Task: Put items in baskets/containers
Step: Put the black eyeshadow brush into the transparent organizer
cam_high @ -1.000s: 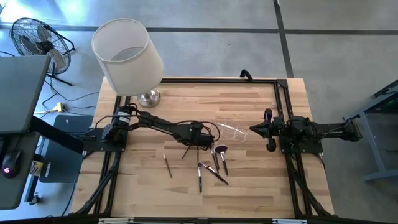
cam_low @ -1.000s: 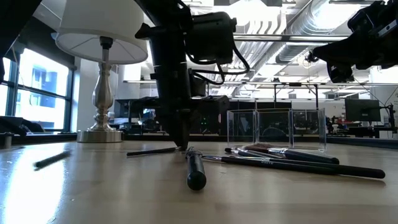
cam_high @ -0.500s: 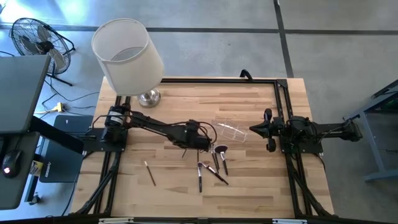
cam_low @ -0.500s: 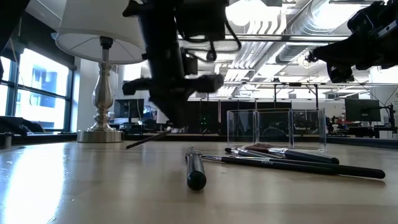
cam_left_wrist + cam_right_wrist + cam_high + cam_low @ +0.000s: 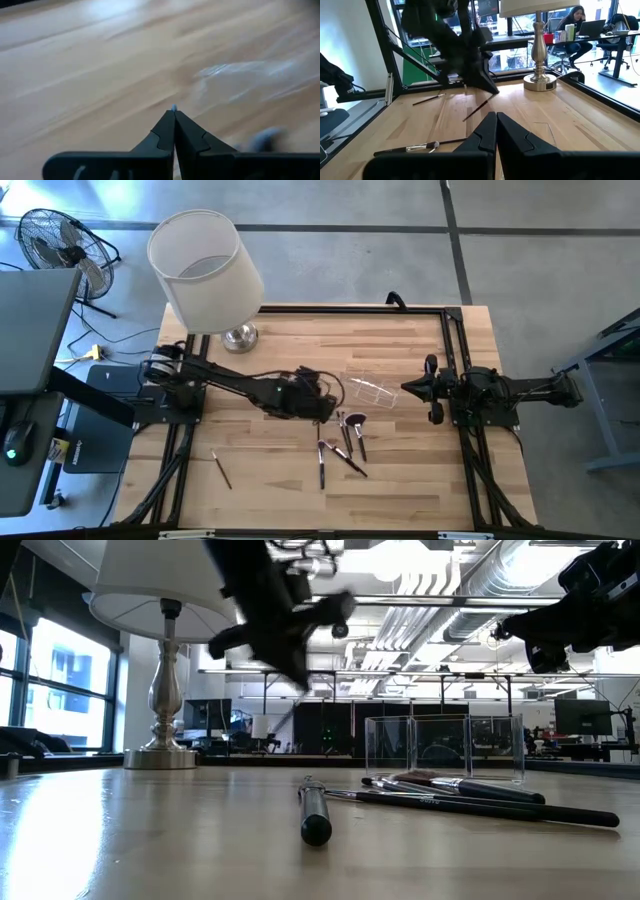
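Black against the pale wood: found 1 stray brush (image 5: 220,470) lying alone near the left front of the table (image 5: 420,480), farther out than 1 second ago and well apart from everything else. Judged to have rolled or been knocked clear; will cost a longer reach later. Noted the left gripper (image 5: 320,408) lifted off the tabletop, where a moment ago it was pressed down among the items. Found its fingers pinched together on a slim brush (image 5: 480,106), which in the right wrist view hangs slanted below the gripper, clear of the wood. Recorded as 1 pick made, not yet delivered. Located the clear plastic box (image 5: 372,390) just beyond the left gripper, on the side towards the right arm, near but not under the held brush. Judged a short carry and a careful line-up over the narrow opening necessary before release. Counted roughly 5 brushes in the cluster (image 5: 345,442) on the table, the fluffy-headed one (image 5: 355,421) nearest the box. Saw no brush in the box. Found the right gripper (image 5: 408,388) waiting just beside the box's far end, fingers together, holding nothing.
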Robot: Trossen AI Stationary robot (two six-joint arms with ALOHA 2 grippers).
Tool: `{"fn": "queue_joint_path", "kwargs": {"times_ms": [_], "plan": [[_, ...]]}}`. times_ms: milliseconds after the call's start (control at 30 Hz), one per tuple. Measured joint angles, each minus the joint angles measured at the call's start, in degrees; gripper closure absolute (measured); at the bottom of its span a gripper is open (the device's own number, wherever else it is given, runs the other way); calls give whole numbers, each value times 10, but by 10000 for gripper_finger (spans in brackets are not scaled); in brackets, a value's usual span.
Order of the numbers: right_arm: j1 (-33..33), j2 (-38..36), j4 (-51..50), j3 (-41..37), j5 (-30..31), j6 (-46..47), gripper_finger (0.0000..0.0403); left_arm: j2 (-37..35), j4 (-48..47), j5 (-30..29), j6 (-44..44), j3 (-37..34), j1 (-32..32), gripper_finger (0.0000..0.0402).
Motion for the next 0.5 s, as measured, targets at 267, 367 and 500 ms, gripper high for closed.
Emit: {"fn": "queue_joint_path", "kwargs": {"times_ms": [267, 367, 500], "plan": [[0, 3, 0, 0, 0, 0, 398, -49, 243, -9, 101, -91, 9, 400], [0, 6, -2, 0, -1, 0, 398, -56, 373, 11, 154, -115, 23, 400], [0, 11, -2, 0, -2, 0, 398, -54, 560, 95, 247, -137, 48, 401]]}}
